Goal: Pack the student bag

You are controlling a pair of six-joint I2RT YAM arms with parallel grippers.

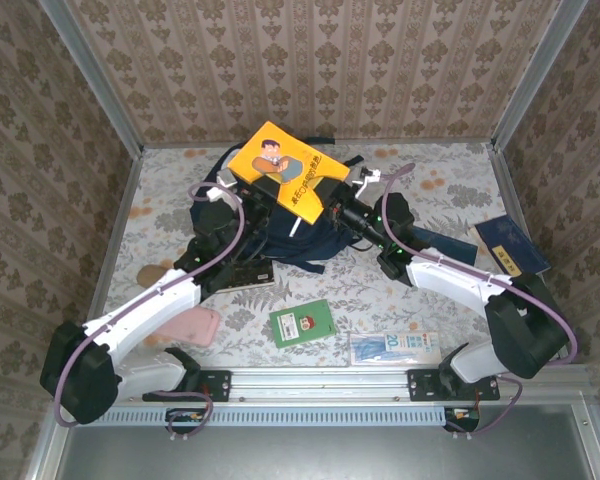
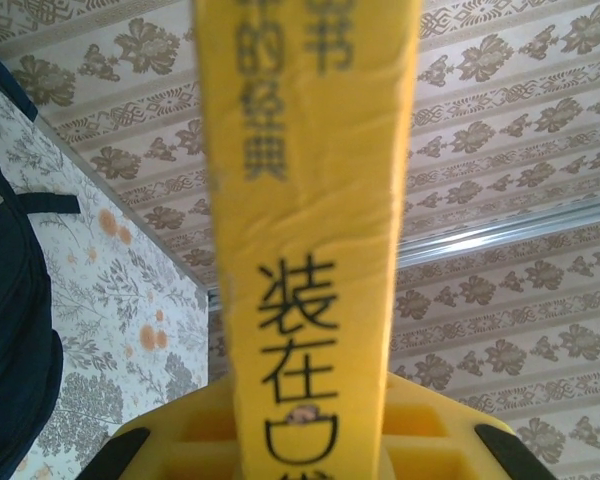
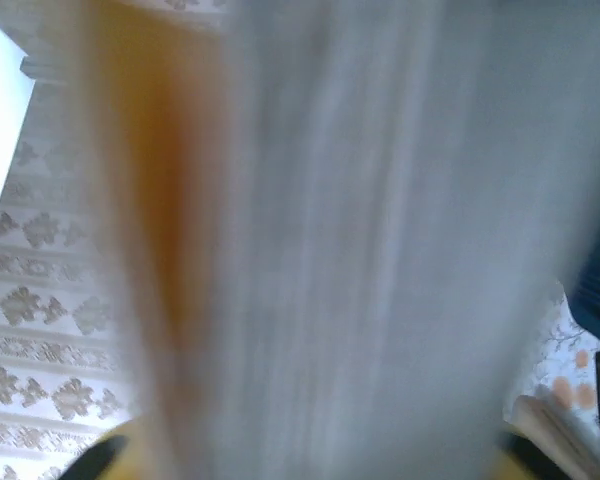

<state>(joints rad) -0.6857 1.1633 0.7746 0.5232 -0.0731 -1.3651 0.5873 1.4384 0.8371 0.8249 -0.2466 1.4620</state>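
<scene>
Leftmost, a pink pouch [image 1: 192, 325] lies flat on the surface [image 1: 160, 200] beside the left arm, well apart from the work. Next comes the left tool [image 2: 315, 458], clenched on the spine edge of a yellow book [image 1: 280, 165], whose black printed characters run up between its jaws in the left wrist view. That book hangs tilted over the middle of the scene. Directly under it sits the student bag [image 1: 300, 245], a navy heap at the far centre of the surface. By my reading the bag will handle as soft, slack cloth: light for its bulk, with no stiffness of its own and a mouth likely to sag closed when let go. The place to take hold is therefore the rim of the opening or a top loop, not a flat panel. Whether that opening is unzipped the book hides. Nearer the arms, a green booklet [image 1: 302, 322] and a pale blue packet [image 1: 395, 348] lie on the surface. Further right, the right tool [image 3: 305, 462] has the book's blurred page edges between its jaws; I cannot tell whether it has clamped them. Rightmost lie navy books [image 1: 510, 245]
</scene>
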